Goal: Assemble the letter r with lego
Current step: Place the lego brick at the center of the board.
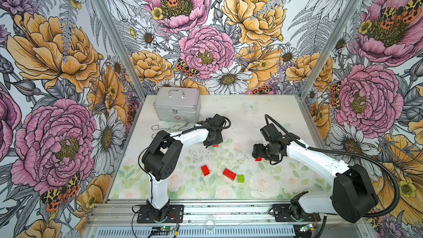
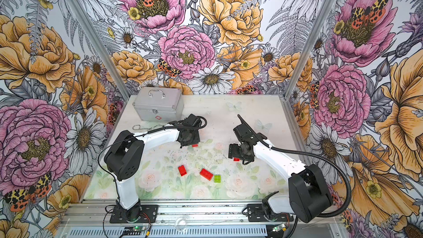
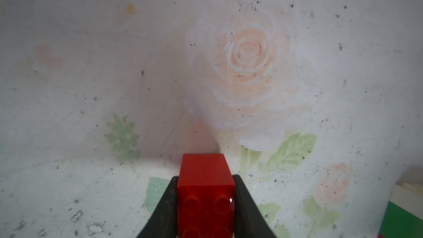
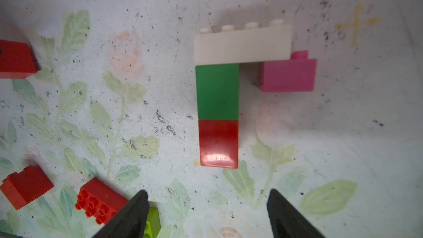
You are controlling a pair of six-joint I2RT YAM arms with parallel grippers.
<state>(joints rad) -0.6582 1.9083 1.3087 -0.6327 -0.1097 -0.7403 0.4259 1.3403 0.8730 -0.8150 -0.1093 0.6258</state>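
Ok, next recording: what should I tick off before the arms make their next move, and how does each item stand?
1. Grip: left gripper shut on the held red brick: ok.
2. Free hand: right gripper open, empty: ok.
3. Build: partial letter has white brick as crossbar, dark green brick and stem red brick in line below it, pink brick under the crossbar's other end, seams flush: ok.
4. Alignment: held red brick over the partial letter: not ok, apart in both top views.
5. Clutter: lime brick and nearest spare red brick lie clear of the partial letter: ok.
6. Stud seating inside the joints: cannot tell.
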